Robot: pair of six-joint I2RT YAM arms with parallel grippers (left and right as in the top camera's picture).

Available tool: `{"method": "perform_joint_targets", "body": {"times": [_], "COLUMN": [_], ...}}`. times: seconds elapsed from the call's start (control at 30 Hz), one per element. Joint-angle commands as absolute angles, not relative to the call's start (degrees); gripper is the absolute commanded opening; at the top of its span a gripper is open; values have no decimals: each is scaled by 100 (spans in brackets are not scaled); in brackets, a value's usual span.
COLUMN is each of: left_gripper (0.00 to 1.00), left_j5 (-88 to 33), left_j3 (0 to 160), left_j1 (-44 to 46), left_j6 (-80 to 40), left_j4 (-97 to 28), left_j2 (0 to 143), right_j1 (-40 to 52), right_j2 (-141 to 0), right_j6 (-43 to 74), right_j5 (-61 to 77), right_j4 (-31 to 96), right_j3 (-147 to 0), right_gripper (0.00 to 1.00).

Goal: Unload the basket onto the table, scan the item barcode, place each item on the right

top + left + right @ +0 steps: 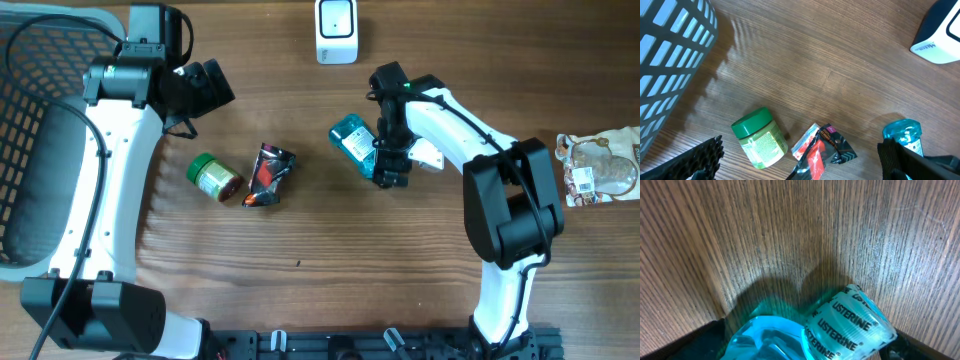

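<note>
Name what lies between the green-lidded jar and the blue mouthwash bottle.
A crumpled black-and-red foil packet, lying between the green-lidded plastic jar and the blue mouthwash bottle; the overhead view shows it.

Mock shop checkout (a rigged-up one, mind): white boxy barcode scanner (pixel 336 30) beyond the right claw (pixel 390 177), dark plastic mesh basket (pixel 35 110) far to its left.

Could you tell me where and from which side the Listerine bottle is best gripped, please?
Probably across the body of the Listerine bottle, coming straight down from above. It lies on its side on the table, so both long sides are free; the sealed cap is narrower. The open right tool hovers over it.
</note>
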State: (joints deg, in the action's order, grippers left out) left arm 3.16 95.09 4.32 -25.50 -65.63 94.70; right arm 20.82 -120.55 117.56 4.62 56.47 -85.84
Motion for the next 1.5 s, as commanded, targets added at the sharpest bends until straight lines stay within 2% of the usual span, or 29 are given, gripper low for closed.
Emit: {"method": "perform_joint_targets", "body": {"times": [0.0, 0.2, 0.23, 0.27, 0.4, 0.63, 0.77, 0.8, 0.9, 1.03, 1.1, 1.23, 1.3, 1.33, 1.47], "left_gripper": [100, 100, 100, 100, 100, 100, 100, 100, 100, 100, 100, 100, 100, 100, 100], "left_j5": [392, 392, 392, 392, 392, 392, 392, 392, 392, 392, 392, 392, 392, 392, 392], "left_j3": [9494, 9494, 9494, 9494, 9494, 9494, 9494, 9494, 9494, 9494, 9494, 9494, 9494, 9494, 9494], "left_j1": [405, 405, 405, 405, 405, 405, 405, 405, 405, 405, 405, 405, 405, 405, 405], "left_j6": [-2418, -2421, -2421, -2421, -2421, -2421, -2418, -2421, -2421, -2418, -2421, -2421, -2421, -2418, -2421], "left_j4": [-6565, -6565, -6565, -6563, -6565, -6563, -6563, -6565, -6563, -6565, -6563, -6565, -6565, -6565, -6565], "left_j2": [9450, 9450, 9450, 9450, 9450, 9450, 9450, 9450, 9450, 9450, 9450, 9450, 9450, 9450, 9450], "right_j1": [2106, 2104, 2104, 2104, 2104, 2104, 2104, 2104, 2104, 2104, 2104, 2104, 2106, 2123, 2147], "right_j2": [-12265, -12313, -12313, -12313, -12311, -12204, -12029, -12025, -12025, -11950, -11858, -11550, -11539, -11552, -11712], "right_j6": [11850, 11817, 11596, 11297, 9205, 7299, 4335, 3590, 2554, 2875, 3621, 6069, 7994, 8291, 8099], "right_j5": [287, 148, 128, 117, -563, -663, -567, -558, -552, -156, -145, -163, -113, -115, -207], "right_j4": [5638, 5645, 5636, 5610, 5057, 4530, 3806, 3837, 4058, 4106, 4338, 5339, 6211, 6281, 5642], "right_j3": [-8578, -8578, -8578, -8578, -8582, -8626, -8626, -8626, -8626, -8772, -8989, -9404, -9397, -9341, -9297], "right_gripper": [74, 74, 79, 79, 78, 78, 79, 80, 100, 100, 100, 100, 100, 100, 100]}}
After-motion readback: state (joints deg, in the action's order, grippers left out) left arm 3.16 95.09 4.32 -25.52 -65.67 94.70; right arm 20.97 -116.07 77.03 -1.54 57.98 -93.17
